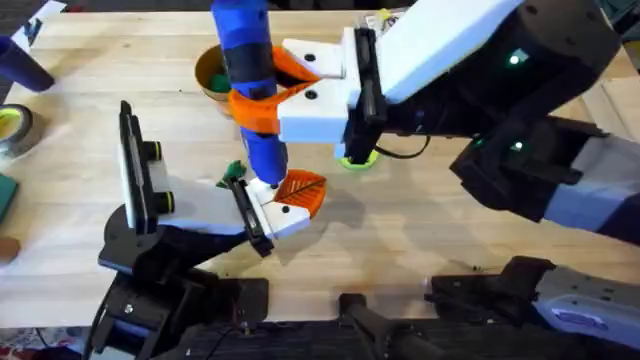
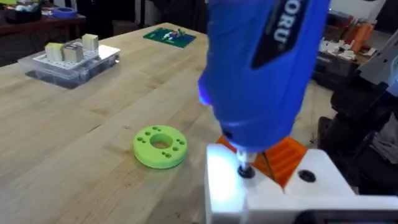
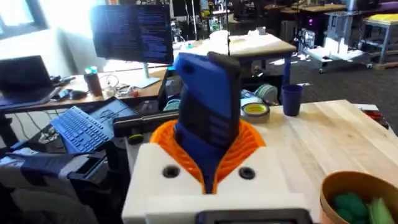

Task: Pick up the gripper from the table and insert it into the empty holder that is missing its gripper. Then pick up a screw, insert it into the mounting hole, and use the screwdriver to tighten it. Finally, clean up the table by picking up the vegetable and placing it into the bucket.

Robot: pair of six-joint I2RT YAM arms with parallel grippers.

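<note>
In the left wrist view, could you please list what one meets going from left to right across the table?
Clear plastic box → green disc with holes → blue screwdriver → dark hole in the white block.

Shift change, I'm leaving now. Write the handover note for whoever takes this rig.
Right gripper: fingers shut on the screwdriver, held upright. Left arm: cannot tell.
The gripper sits in the holder. The screwdriver's tip is at the mounting hole, so tightening looks under way.
The bucket holds something green.
To do: finish the screw, then check the small green thing beside the holder.
</note>
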